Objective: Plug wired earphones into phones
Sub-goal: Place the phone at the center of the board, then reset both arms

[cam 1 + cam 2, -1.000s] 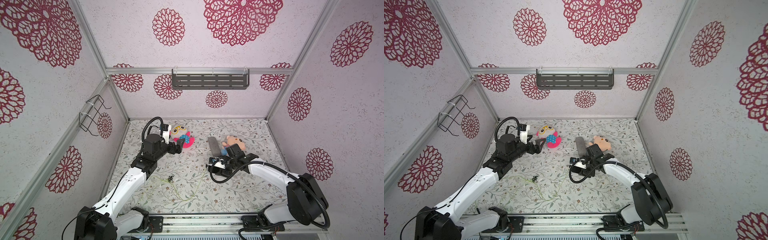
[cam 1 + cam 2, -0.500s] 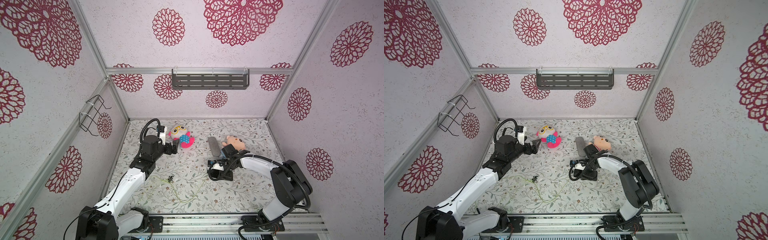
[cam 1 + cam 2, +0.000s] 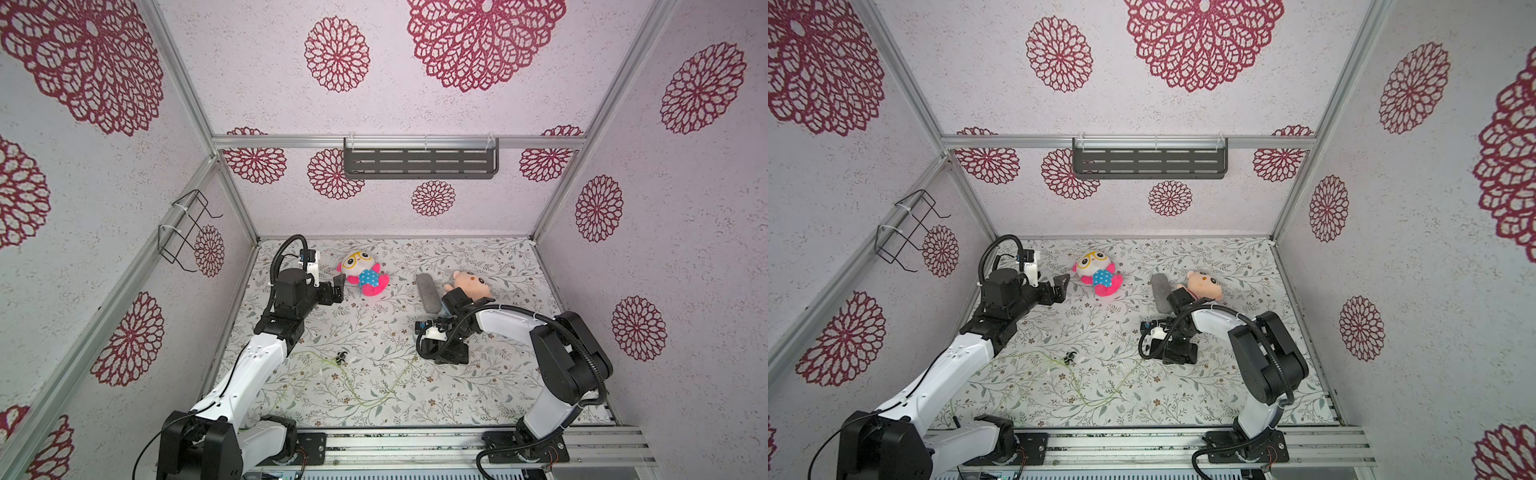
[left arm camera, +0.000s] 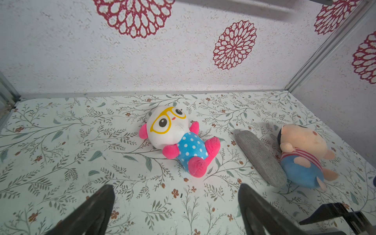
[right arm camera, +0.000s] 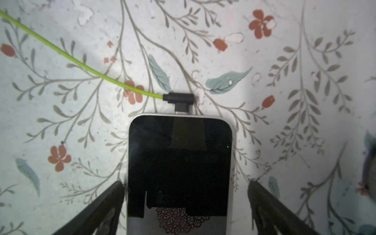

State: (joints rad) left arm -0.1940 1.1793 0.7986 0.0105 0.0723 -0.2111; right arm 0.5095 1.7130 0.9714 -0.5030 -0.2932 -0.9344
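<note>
**Plug at the port.** The phone (image 5: 179,173) lay flat, screen up, on the floral table (image 3: 374,324), right of centre and about midway between near and far. The dark right-angled plug (image 5: 180,99) of the wired earphones (image 3: 341,356) sat against the port in its end edge. In the right wrist view a thin sliver of metal showed between plug and phone, so the plug looked in but perhaps not pushed fully home. From it the yellow-green cable (image 5: 81,61) ran left and nearward in loose curves to the earbuds (image 3: 1070,356), which lay left of centre, well apart from the phone.

The right gripper (image 5: 185,183) hung low over the phone with its jaws spread wide. 1 finger (image 5: 105,203) stood just beside a long edge and the other was clear of the opposite edge, so nothing was clamped. In both top views this gripper hid most of the phone.

The left gripper (image 4: 176,189) hovered at the far left, equally wide and empty. It pointed toward a plush toy in yellow glasses (image 4: 175,138). To the right of that toy, a grey pad (image 4: 258,158) and a peach plush toy (image 4: 301,154) lay side by side, just beyond the right gripper.

The insertion step seemed done, or all but. The next move called for 2 things:
- a check that the plug was seated, with a short push along the phone's length if it was not;
- a straight lift of the right gripper, fingers kept off the phone's edges and the cable, so that the phone did not shift and the plug was not levered out.
</note>
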